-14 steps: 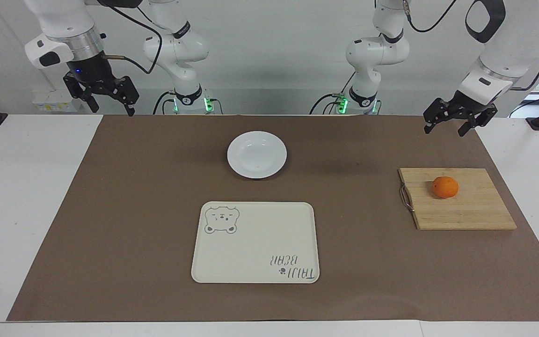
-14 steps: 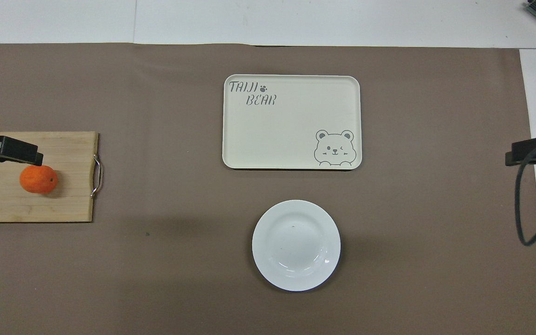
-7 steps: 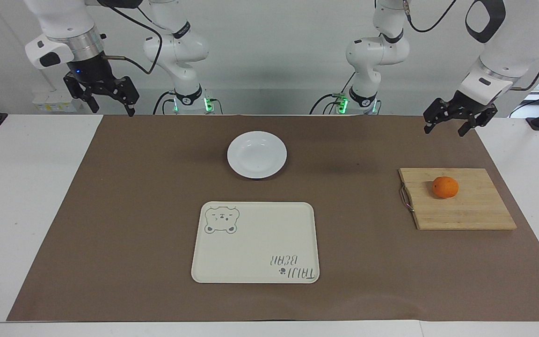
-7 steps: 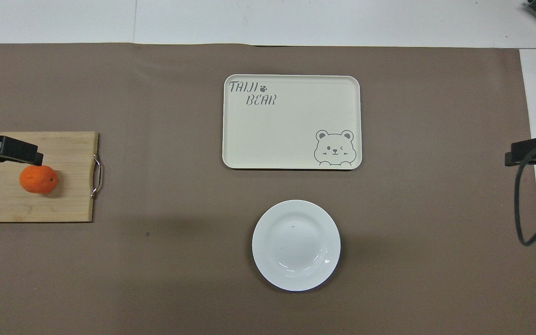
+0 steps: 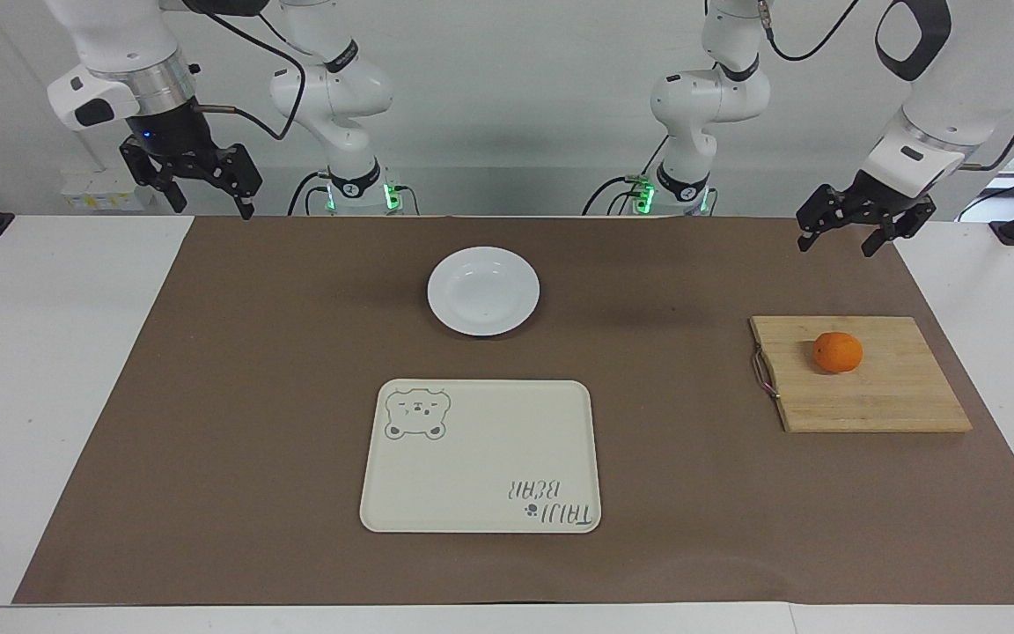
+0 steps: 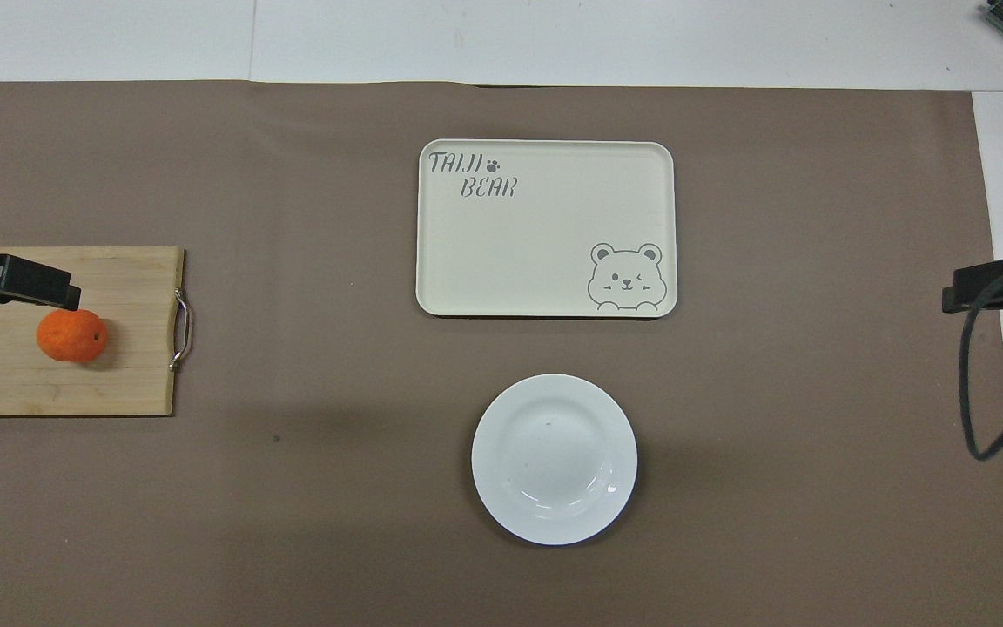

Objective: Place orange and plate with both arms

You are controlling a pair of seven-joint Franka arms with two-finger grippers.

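Two items were listed: orange (image 5: 837, 352), judged light and yielding, best taken across its middle; plate (image 5: 483, 291), judged glossy, breakable, best taken by the rim. Left gripper (image 5: 853, 231) and right gripper (image 5: 200, 189) were held raised, fingers apart, nothing gripped.

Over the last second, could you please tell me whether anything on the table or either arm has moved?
Nothing has visibly changed. The left gripper and the right gripper hang open and empty in the same places, up near the robots' edge of the table. The orange still sits on the cutting board, the plate lies empty on the mat, and the tray is bare.
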